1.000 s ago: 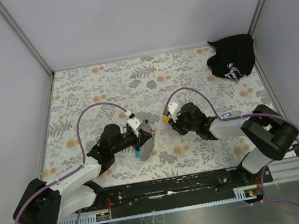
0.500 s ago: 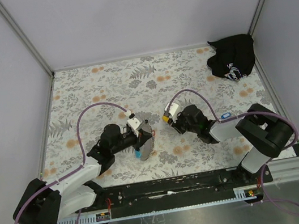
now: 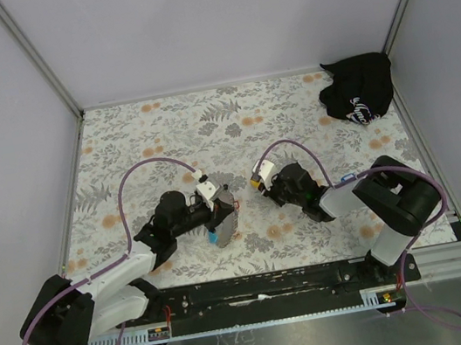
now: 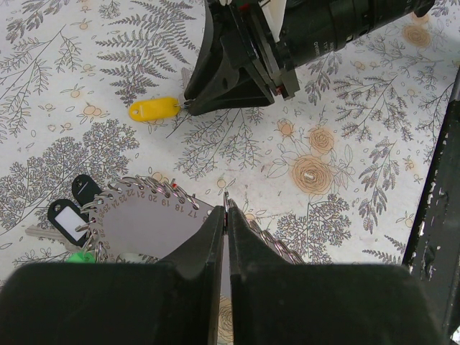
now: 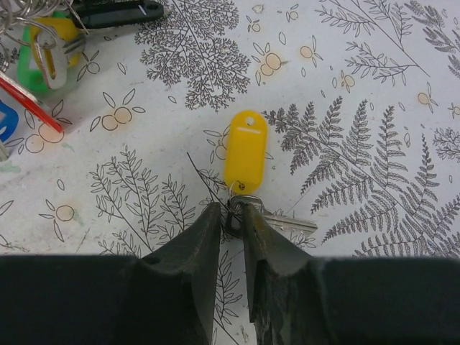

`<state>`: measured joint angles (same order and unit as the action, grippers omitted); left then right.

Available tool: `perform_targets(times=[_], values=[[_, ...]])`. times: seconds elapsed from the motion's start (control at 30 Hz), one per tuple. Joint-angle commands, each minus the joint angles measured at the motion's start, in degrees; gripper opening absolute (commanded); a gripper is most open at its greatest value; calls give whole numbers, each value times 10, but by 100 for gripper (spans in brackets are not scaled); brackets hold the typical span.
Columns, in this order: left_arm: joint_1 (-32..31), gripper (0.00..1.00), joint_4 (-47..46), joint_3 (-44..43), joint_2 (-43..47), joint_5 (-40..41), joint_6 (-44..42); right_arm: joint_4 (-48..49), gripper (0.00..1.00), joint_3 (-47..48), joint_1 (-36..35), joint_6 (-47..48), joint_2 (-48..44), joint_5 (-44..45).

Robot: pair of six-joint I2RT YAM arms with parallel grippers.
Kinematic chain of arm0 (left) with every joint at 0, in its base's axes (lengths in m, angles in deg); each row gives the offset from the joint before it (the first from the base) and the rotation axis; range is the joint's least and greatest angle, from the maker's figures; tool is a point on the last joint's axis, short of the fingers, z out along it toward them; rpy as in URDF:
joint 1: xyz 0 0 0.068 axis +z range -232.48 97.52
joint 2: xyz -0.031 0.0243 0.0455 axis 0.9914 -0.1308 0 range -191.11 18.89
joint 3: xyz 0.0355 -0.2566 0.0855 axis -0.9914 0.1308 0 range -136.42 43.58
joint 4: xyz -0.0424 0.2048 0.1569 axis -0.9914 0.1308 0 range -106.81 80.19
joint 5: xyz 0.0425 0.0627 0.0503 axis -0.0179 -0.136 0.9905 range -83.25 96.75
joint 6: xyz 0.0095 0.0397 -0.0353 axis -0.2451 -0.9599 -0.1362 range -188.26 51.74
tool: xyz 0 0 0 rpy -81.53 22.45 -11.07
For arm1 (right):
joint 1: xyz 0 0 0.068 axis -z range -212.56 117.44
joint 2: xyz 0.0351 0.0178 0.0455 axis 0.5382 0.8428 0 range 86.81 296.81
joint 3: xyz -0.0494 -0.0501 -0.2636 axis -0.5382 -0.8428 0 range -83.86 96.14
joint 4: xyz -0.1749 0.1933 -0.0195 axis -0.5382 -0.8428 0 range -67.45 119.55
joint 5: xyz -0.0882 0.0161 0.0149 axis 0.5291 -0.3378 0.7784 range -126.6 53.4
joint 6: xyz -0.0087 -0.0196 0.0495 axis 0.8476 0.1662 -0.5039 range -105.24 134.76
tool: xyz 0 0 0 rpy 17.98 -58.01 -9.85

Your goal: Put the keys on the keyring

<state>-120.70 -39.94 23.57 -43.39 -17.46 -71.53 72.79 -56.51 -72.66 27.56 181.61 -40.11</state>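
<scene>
1. Yellow key (image 5: pixel 246 152): flat on the table (image 5: pixel 374 65), its small ring between the closing tips of the right gripper (image 5: pixel 231 209).
2. Keyring (image 4: pixel 144 223): near it, left gripper (image 4: pixel 226 213) clamped on its edge.
3. Hazard: nip may be shallow; key may slip when lifted.

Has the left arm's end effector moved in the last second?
No. The left end effector sits at the same spot on the patterned tablecloth.

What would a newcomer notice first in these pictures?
The bright yellow key tag lies at mid-table, its small ring between the right jaws. Just left of it, the left jaws pinch the keyring, a grey numbered disc edged with wire loops. A black bag lies in the far right corner.
</scene>
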Motion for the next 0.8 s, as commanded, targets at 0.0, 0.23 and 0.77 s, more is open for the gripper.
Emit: perform_targets(times=[0.0,0.23,0.77], values=[[-2,0,-24,-8,10,-6,4,35,25,16,-5,10,2,14],[-2,0,-24,-8,11,-5,4,38,22,23,-6,11,25,21],[-2,0,-26,-6,13,-6,4,20,0,19,-5,5,11,20]])
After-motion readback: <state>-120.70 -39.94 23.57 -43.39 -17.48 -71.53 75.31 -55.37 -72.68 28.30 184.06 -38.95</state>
